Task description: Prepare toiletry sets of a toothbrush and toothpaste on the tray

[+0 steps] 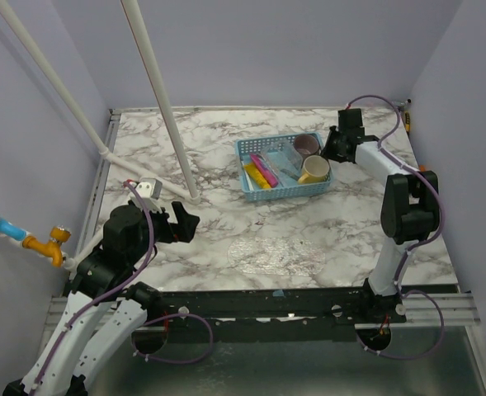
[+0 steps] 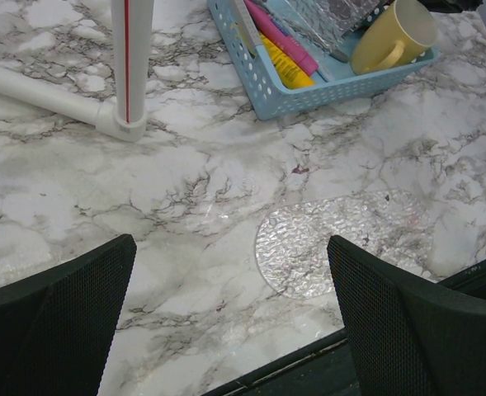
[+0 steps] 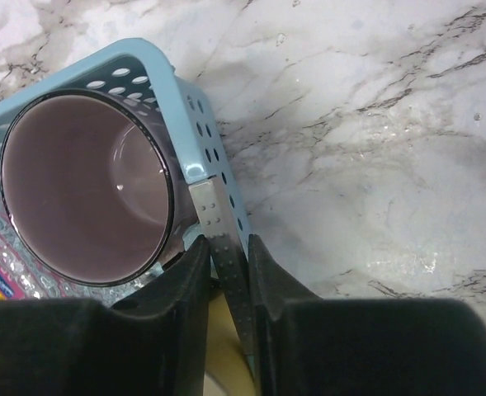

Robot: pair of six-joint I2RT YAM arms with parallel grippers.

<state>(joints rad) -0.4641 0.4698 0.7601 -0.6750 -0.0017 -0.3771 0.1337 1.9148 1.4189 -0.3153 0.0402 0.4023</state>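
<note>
A light-blue basket (image 1: 282, 196) (image 2: 325, 87) (image 3: 148, 51) stands at the back right. In it lie a pink tube (image 1: 264, 169) (image 2: 285, 37), a yellow tube (image 1: 255, 178) (image 2: 290, 72) and thin brushes (image 2: 244, 18) beside them. A flat clear rippled oval tray (image 1: 276, 252) (image 2: 342, 239) lies on the marble near the front. My right gripper (image 1: 328, 151) (image 3: 224, 243) straddles the basket's right wall, one finger inside and one outside, both pressed against it. My left gripper (image 1: 189, 221) (image 2: 230, 239) hangs wide open over bare marble left of the oval, holding nothing.
A yellow mug (image 1: 314, 171) (image 2: 391, 33) and a translucent purple mug (image 1: 306, 145) (image 3: 86, 186) stand in the basket's right end, close to my right fingers. White pipes (image 1: 160, 99) (image 2: 131, 66) rise from the table's left half. Walls enclose the sides.
</note>
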